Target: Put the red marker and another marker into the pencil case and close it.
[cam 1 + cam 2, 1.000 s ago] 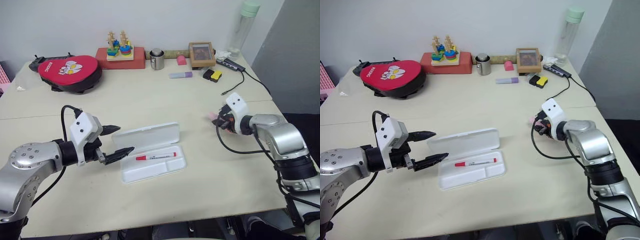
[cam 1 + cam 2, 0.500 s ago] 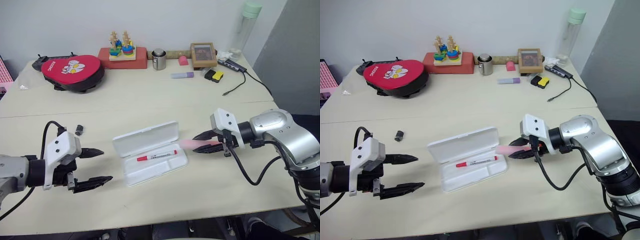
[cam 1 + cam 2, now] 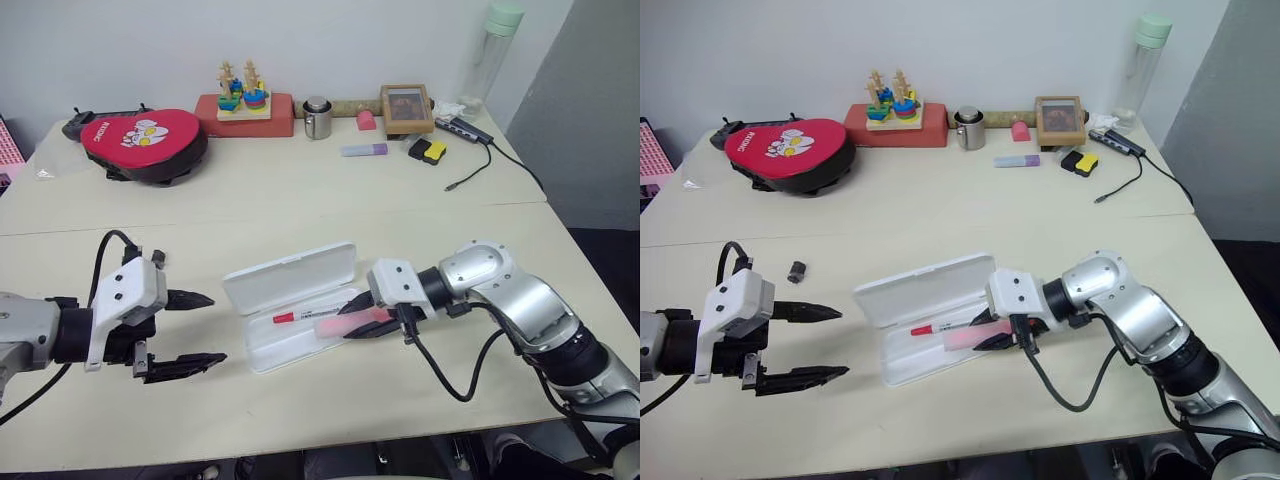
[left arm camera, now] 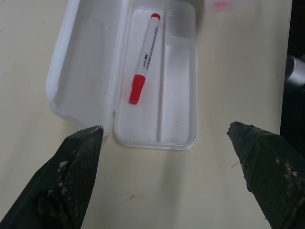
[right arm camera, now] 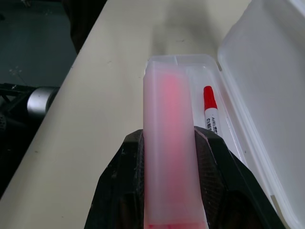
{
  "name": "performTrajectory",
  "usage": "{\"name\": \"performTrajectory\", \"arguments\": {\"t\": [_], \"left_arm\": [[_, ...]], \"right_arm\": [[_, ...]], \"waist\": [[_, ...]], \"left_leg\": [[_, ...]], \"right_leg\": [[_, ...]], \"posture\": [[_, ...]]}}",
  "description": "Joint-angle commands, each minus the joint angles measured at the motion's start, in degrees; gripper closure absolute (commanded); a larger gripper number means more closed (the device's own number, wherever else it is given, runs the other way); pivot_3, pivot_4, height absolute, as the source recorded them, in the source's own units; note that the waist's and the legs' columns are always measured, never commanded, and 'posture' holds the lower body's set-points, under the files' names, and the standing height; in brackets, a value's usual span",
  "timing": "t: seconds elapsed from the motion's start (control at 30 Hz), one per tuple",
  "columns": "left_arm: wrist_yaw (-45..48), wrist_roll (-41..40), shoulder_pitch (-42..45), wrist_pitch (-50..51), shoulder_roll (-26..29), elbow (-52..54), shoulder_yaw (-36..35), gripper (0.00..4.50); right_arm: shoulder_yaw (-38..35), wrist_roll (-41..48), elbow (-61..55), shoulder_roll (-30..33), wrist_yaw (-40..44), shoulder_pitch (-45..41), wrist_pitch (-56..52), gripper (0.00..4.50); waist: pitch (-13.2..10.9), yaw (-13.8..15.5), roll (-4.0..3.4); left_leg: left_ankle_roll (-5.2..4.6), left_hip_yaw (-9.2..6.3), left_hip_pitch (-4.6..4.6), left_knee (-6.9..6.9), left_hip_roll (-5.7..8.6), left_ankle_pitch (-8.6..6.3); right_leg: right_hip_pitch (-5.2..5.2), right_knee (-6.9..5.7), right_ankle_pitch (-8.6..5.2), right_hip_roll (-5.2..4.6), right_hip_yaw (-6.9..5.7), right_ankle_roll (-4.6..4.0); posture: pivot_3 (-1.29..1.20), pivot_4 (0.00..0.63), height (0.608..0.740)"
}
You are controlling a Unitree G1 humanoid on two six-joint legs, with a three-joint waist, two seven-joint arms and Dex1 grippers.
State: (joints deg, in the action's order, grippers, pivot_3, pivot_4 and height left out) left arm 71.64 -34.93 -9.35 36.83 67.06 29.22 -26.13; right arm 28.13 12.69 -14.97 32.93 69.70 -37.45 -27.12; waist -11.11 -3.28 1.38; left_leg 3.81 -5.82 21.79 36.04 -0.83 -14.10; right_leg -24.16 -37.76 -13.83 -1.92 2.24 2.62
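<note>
I am gripping the pink marker (image 3: 970, 337) in my right claw (image 3: 992, 336), hovering it over the open pencil case (image 3: 898, 295); my left claw (image 3: 812, 345) is hanging wide open and empty, beside the case's end; the red marker (image 4: 144, 57) is already lying in the tray's back compartment, so I judge half the loading done; dropping the pink one and shutting the lid are left; I am counting one red marker, one pink marker, one case, plus one purple marker (image 3: 1015, 160) far back.
</note>
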Motion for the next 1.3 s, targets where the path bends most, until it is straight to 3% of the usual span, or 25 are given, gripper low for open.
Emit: {"name": "performTrajectory", "arguments": {"t": [0.03,0.6,0.93,1.3], "left_arm": [[2.4,0.6,3.8,-1.8,2.5,-2.2,3.4,0.00],[10.4,4.1,19.1,-6.0,6.2,-12.4,16.5,0.00],[12.8,6.3,26.6,-7.2,5.2,-15.5,22.5,0.00],[12.8,5.5,25.6,-6.4,5.4,-14.0,21.4,0.00]], "right_arm": [[3.0,-3.0,1.8,-5.6,-3.7,-2.2,0.6,3.40],[6.5,-5.3,-2.3,-12.8,-9.4,-2.7,-5.9,3.40],[10.6,-9.8,5.3,-13.5,-9.4,0.1,4.1,3.40],[11.5,-14.8,13.3,-16.1,-10.2,0.6,13.4,3.40]], "waist": [[0.0,-0.1,-0.02],[0.0,0.0,-0.01],[0.0,0.0,0.00],[0.0,-0.2,0.01]], "left_leg": [[0.00,-0.01,-0.01,0.00,-0.01,0.00],[0.00,-0.06,0.02,0.01,-0.13,0.00],[0.00,-0.04,0.03,0.01,-0.25,0.00],[0.00,0.01,-0.12,0.01,-0.82,0.00]], "right_leg": [[-0.01,-0.03,0.02,0.03,0.00,-0.04],[-0.06,-0.13,0.01,0.21,-0.01,-0.05],[-0.08,-0.14,0.01,0.33,-0.01,-0.05],[-0.11,-0.28,0.05,0.90,-0.02,-0.38]], "posture": [[0.00,0.150,0.740],[0.00,0.150,0.740],[0.00,0.150,0.740],[0.00,0.150,0.740]]}}
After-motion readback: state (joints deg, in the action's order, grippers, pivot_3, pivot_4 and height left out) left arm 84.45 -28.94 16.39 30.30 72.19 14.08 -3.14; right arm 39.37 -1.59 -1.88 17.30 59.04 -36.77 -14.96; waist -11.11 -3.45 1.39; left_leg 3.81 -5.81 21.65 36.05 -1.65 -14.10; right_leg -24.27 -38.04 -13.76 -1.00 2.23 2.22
